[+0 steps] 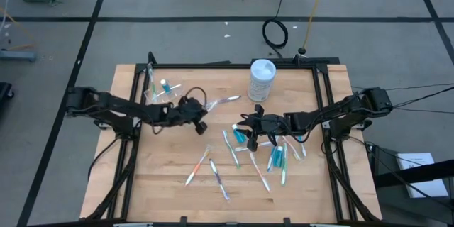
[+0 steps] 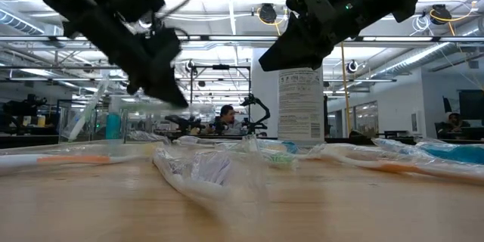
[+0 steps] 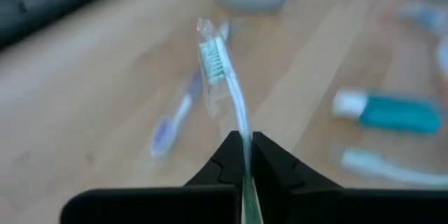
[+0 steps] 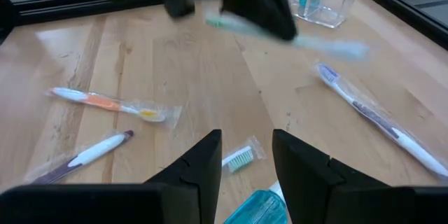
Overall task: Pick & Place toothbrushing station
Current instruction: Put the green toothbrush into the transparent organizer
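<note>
My left gripper (image 1: pixel 201 120) hangs above the table's middle left, shut on a pale toothbrush (image 3: pixel 222 77) in a clear wrapper. Its green-white head points away from the fingers. The clear cup (image 1: pixel 159 91), with a blue tube standing in it, is at the far left. More wrapped toothbrushes (image 1: pixel 213 174) and teal toothpaste tubes (image 1: pixel 278 157) lie loose on the wood. My right gripper (image 1: pixel 248 125) hovers open right of centre. Below its fingers lie a brush head (image 4: pixel 240 157) and a toothpaste tube (image 4: pixel 255 210). My left gripper pinches the toothbrush's handle (image 3: pixel 245 147) between its two fingers, partway along it. The brush runs forward out of the fingers, roughly in line with them, head end away. It is lifted clear of the table (image 4: pixel 294 38), the fingers slanting downward from the table's left.
A tall white cylindrical container (image 1: pixel 262 79) stands at the far middle. A purple-accented toothbrush (image 1: pixel 227 100) lies between it and my left gripper. Black frame rails (image 1: pixel 323 99) border the wooden top. The near left of the table has bare wood (image 1: pixel 149 177).
</note>
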Robot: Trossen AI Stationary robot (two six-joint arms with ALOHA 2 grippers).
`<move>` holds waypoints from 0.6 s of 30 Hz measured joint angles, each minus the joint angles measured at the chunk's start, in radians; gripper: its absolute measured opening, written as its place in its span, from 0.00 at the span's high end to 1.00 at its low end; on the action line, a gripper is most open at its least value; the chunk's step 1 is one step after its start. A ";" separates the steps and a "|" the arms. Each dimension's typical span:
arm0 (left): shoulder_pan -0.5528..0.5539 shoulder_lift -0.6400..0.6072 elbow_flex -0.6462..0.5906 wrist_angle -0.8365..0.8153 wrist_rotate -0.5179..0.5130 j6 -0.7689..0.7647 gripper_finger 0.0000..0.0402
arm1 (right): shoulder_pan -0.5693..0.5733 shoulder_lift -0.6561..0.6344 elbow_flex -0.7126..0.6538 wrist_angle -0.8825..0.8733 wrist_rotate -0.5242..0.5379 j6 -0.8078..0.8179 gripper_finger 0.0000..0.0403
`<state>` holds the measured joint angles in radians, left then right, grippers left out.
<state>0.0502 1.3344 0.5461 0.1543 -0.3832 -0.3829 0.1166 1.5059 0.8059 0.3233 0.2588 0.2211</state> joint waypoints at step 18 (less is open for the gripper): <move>0.012 -0.263 0.001 0.023 -0.467 0.140 0.99 | 0.000 0.000 0.000 0.000 0.000 0.003 0.70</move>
<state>0.0622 1.0714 0.5466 0.1775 -0.8506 -0.2431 0.1166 1.5059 0.8059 0.3237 0.2589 0.2237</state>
